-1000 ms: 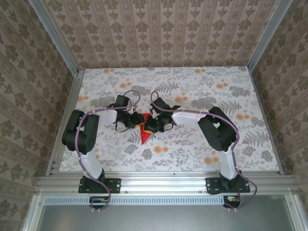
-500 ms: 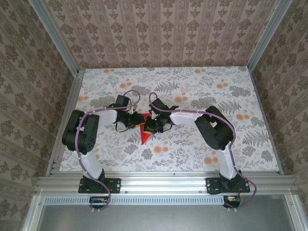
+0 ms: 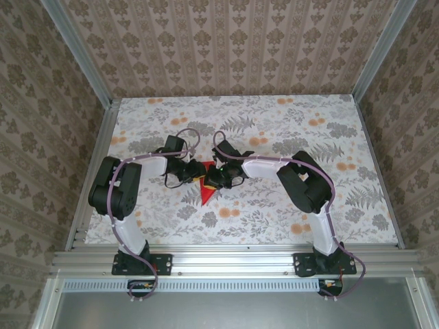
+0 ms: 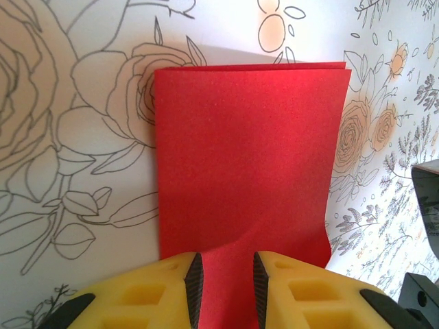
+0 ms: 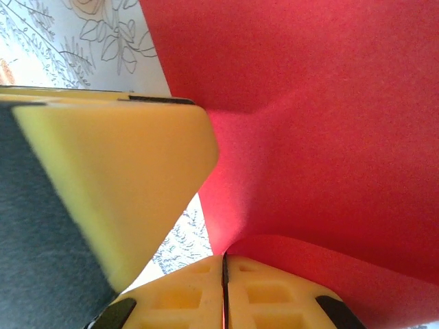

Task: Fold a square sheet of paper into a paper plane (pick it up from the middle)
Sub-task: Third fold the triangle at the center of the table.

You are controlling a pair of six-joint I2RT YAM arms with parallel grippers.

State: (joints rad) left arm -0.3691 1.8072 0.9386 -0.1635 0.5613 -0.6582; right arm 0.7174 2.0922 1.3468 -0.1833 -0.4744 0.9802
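The square sheet of paper (image 4: 247, 151) is bright red and lies folded into a shape that tapers to a point on the flowered table. Its lower point (image 3: 205, 195) shows between the two arms in the top view. My left gripper (image 4: 224, 277) stands over the sheet's left side, jaws partly apart, with a raised hump of red paper running between its fingers (image 4: 194, 281). My right gripper (image 5: 224, 260) is shut on a curled-up edge of the red paper (image 5: 329, 137), right beside the left gripper's yellow finger (image 5: 110, 178). Both grippers, left (image 3: 192, 175) and right (image 3: 213, 179), meet at the table's middle.
The flowered tabletop (image 3: 288, 123) stretches on all sides of the paper. Metal frame rails (image 3: 92, 171) and patterned walls bound it left, right and back. Purple cables (image 3: 185, 133) loop above both wrists.
The right arm's elbow has drawn slightly leftward, toward the centre. The left arm and the paper hold their places.
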